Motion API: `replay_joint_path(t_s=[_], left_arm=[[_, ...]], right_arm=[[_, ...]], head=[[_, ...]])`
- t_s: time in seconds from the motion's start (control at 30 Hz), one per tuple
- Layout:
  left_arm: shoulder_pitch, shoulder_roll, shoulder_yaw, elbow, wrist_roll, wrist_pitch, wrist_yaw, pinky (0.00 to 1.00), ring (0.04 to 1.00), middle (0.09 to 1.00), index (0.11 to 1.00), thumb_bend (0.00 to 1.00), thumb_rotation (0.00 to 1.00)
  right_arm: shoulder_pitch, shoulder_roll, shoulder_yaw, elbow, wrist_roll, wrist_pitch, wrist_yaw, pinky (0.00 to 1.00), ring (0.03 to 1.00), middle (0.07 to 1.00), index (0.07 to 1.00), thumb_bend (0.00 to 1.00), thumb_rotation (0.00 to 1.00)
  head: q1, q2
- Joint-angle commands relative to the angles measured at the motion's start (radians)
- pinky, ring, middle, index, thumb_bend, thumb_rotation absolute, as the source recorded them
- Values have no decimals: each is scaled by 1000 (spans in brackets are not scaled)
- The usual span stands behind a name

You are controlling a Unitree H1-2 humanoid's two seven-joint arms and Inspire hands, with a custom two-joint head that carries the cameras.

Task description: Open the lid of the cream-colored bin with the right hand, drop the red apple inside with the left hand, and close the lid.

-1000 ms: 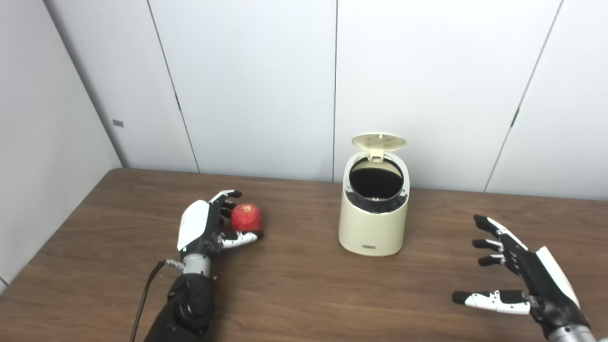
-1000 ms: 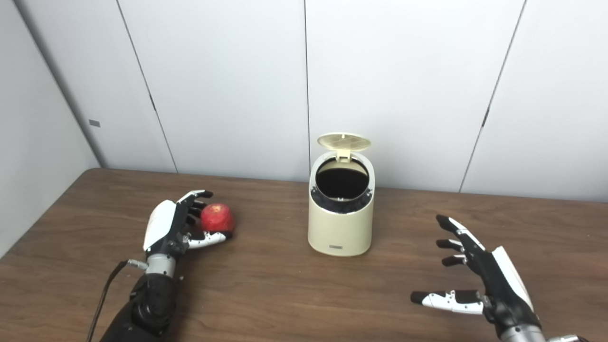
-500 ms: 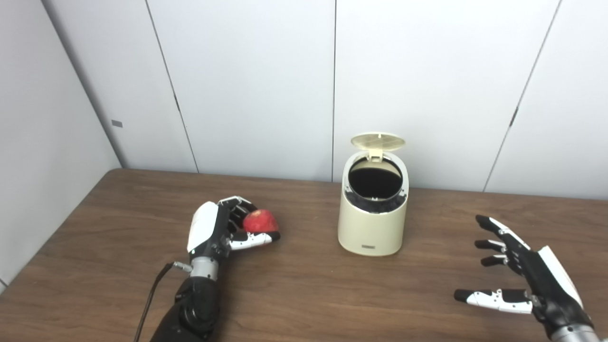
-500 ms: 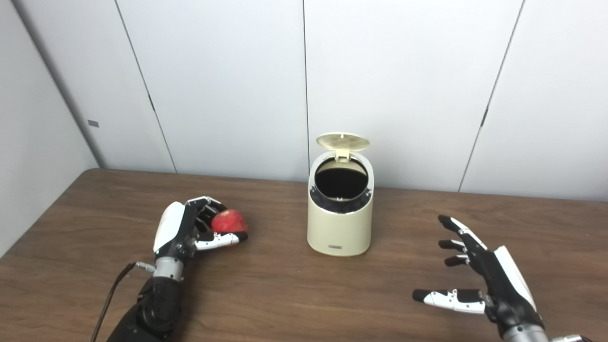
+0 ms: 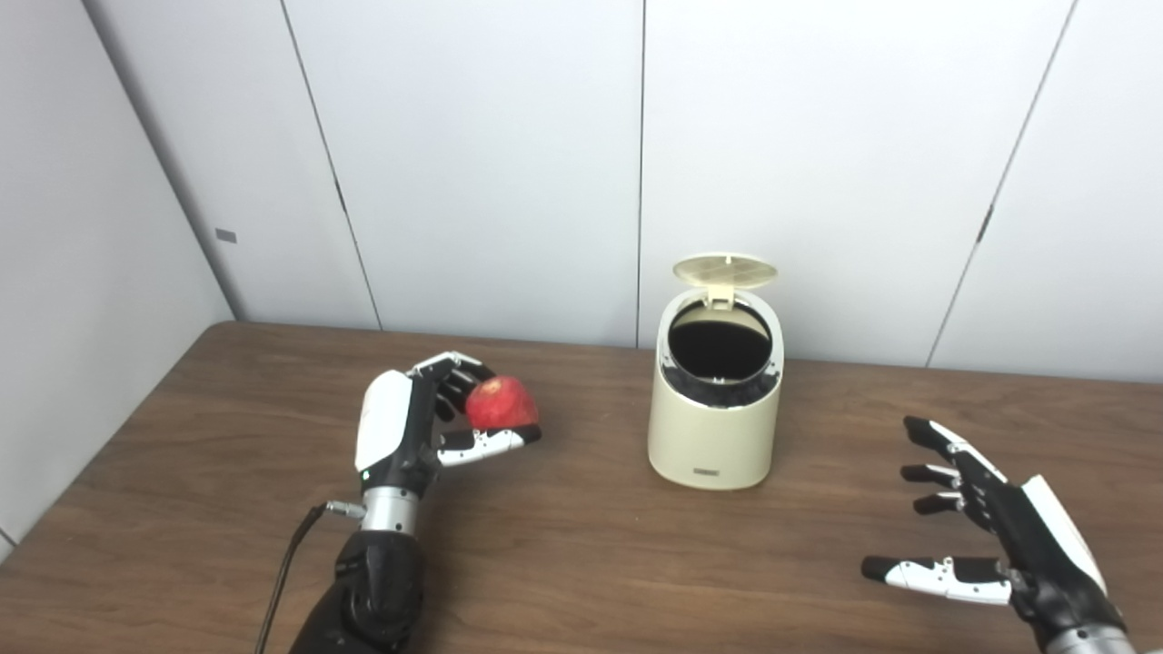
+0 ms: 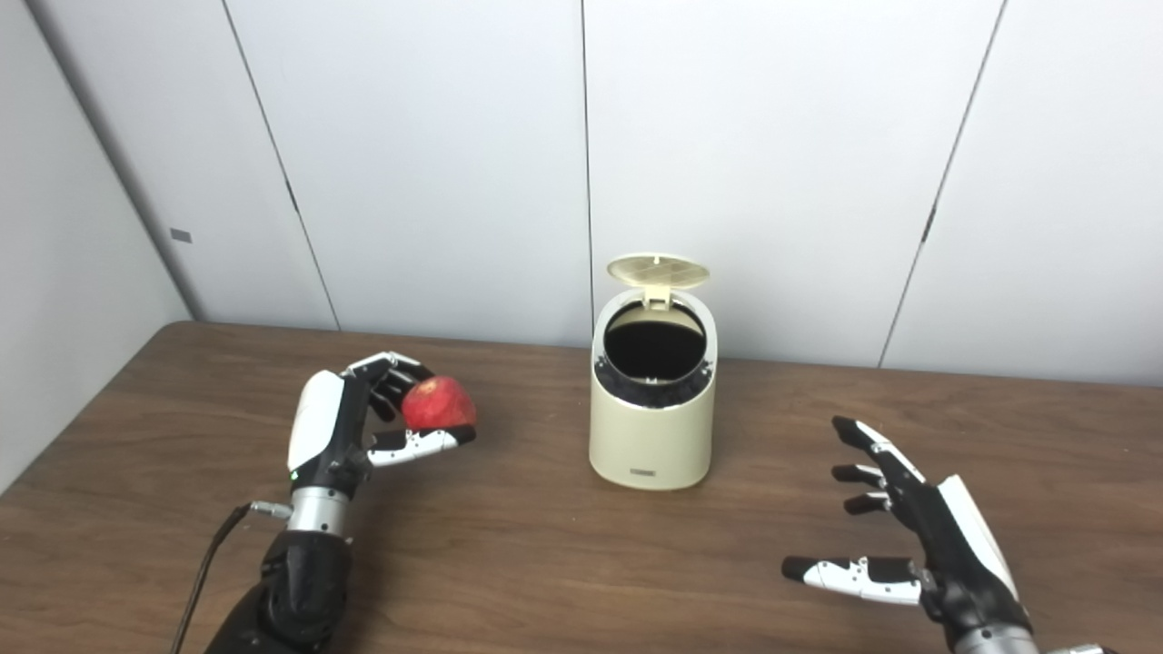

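Left eye view: the left hand has the red apple wrapped up, fingers curled over the top and thumb tucked underneath, the fruit lifted clear of the wooden table. A black cable trails from the wrist down to the bottom edge. To the apple's right stands the cream-colored bin, upright near the back of the table, its round lid flipped up on the rear hinge and the dark mouth wide open. Over at lower right, the right hand hangs above the table with fingers spread and thumb pointing left, holding nothing, well apart from the bin.

Right eye view: same picture from a touch to the side. Apple gripped in the left hand, off the table, well left of the bin. Lid up, opening facing forward. Right hand splayed and empty at lower right, palm turned inward.
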Motion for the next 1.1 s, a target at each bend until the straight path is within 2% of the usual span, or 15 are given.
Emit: replay_joint_path(t_s=[0.0,0.1,0.3,0.57,0.83,1.07], left_arm=[[-54,-3,13,-74,14,-33,26,366,424,438,507,522,0],[-69,-16,14,-138,24,-37,20,363,421,441,504,523,0],[-100,-48,2,-215,40,-31,-6,299,387,443,501,524,0],[-129,-111,-17,-263,58,2,-51,326,412,469,490,525,0],[-160,-164,-75,-199,103,-46,-37,316,407,462,493,526,0],[-187,-201,-92,-125,108,-71,-19,328,409,468,490,526,0]], right_arm=[[-22,-1,3,-1,-6,-48,-22,647,781,898,881,682,213],[-28,-3,12,10,-18,-63,-23,624,779,898,866,684,272],[-32,0,24,10,-50,-51,-27,639,783,888,867,680,241],[-27,16,29,13,-50,-46,-29,672,795,898,882,678,232],[-22,16,39,12,-60,-53,-27,671,789,904,890,676,251],[-24,23,39,-5,-62,-49,-28,669,798,900,877,675,231]], head=[[-10,-5],[-15,-7],[-39,-22],[-54,-25],[-70,-27],[-86,-28]])
